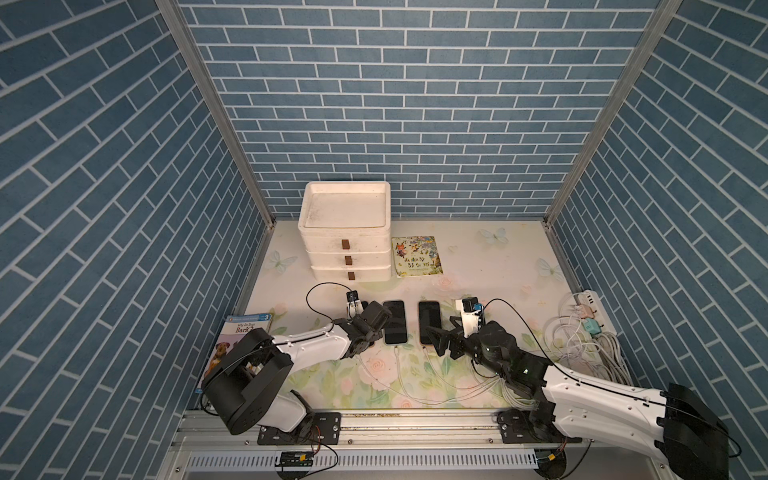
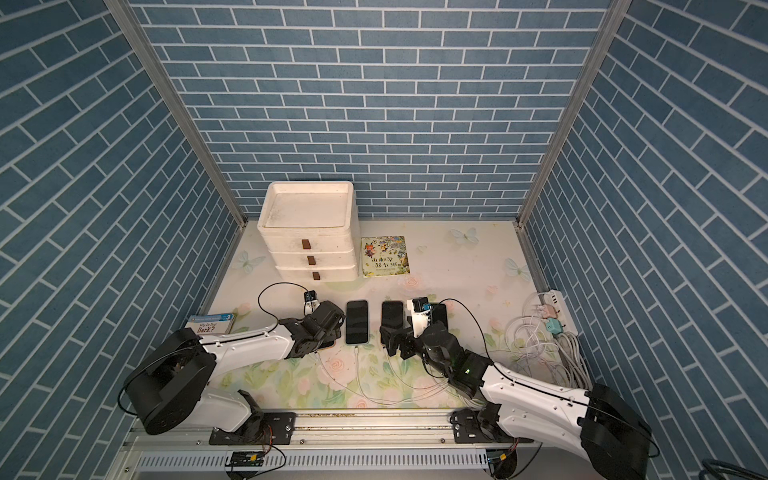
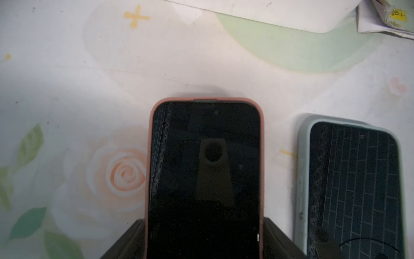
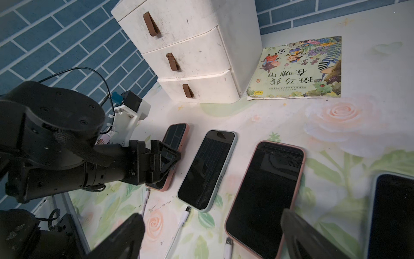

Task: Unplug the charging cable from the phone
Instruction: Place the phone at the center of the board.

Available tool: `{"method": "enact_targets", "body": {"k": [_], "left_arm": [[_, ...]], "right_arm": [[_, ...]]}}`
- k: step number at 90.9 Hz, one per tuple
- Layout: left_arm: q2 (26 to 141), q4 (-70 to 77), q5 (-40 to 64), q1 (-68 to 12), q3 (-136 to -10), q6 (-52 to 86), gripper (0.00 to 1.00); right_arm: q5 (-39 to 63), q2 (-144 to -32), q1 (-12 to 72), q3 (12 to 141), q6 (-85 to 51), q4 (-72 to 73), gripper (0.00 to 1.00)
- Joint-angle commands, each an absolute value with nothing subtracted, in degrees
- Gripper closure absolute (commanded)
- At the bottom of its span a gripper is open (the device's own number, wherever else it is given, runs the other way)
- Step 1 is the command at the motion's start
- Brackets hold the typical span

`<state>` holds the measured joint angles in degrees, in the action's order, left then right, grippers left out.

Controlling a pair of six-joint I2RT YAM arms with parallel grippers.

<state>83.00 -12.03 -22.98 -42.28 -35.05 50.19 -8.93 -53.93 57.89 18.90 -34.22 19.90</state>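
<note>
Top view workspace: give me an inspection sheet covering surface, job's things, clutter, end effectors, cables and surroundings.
Surface: floral table.
Job's things: end pink phone, mint phone, second pink phone, blue phone in a row; three plugs lying out.
Clutter: drawer unit, picture book, dog book.
End effectors: left end effector clamps end pink phone; right end effector open, empty.
Cables: white leads bunched by power strip.
Surroundings: blue brick-pattern walls.
</note>
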Motion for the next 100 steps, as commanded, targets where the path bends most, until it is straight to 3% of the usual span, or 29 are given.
{"method": "enact_targets", "body": {"k": [1,65,77,90,98,100], "left_arm": [[83.65,-14.70,-22.01,-42.22,-35.86,49.19,1.00],[88.38,-15.00,-20.05,-42.36,-37.44,49.03,0.99],[87.77,-15.55,-19.92,-42.39,-37.76,49.07,0.60],[86.31,-15.94,-20.56,-42.37,-38.35,49.19,0.34],[85.53,-16.85,-21.06,-42.37,-39.11,49.29,0.04],[85.30,-17.11,-21.13,-42.39,-39.37,49.37,0.01]], "right_arm": [[-10.37,-52.72,57.17,18.63,-35.24,18.77,0.01],[-9.94,-49.46,53.61,20.10,-35.72,13.53,0.01],[-9.92,-48.84,52.67,20.21,-36.03,12.87,0.01],[-9.84,-48.53,52.08,20.56,-36.02,12.16,0.01],[-9.84,-48.21,51.88,20.74,-36.12,11.68,0.01],[-9.84,-48.07,51.82,20.79,-36.19,11.58,0.01]]}}
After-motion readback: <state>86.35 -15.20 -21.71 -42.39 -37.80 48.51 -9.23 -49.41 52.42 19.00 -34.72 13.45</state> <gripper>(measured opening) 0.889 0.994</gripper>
